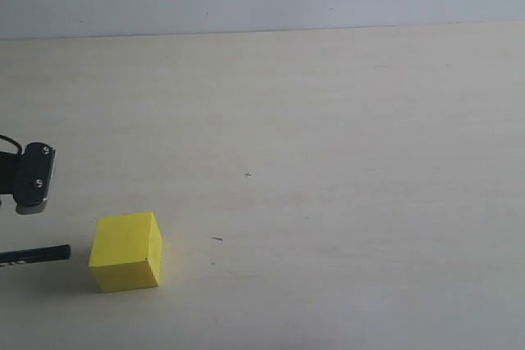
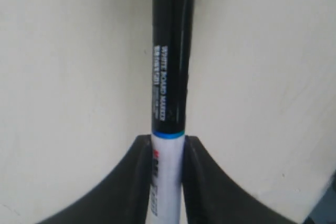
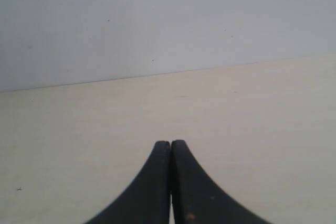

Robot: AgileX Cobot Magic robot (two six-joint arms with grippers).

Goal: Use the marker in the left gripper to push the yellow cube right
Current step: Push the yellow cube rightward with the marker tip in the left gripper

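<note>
Slim glossy marker point(image 2: 170, 51), matte yellow cube point(image 1: 125, 250)

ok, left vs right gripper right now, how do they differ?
The left gripper is clamped on the marker; the right gripper holds nothing. Left fingers sit apart around the marker; right fingers touch. Both are black, with tapering fingers.
</note>
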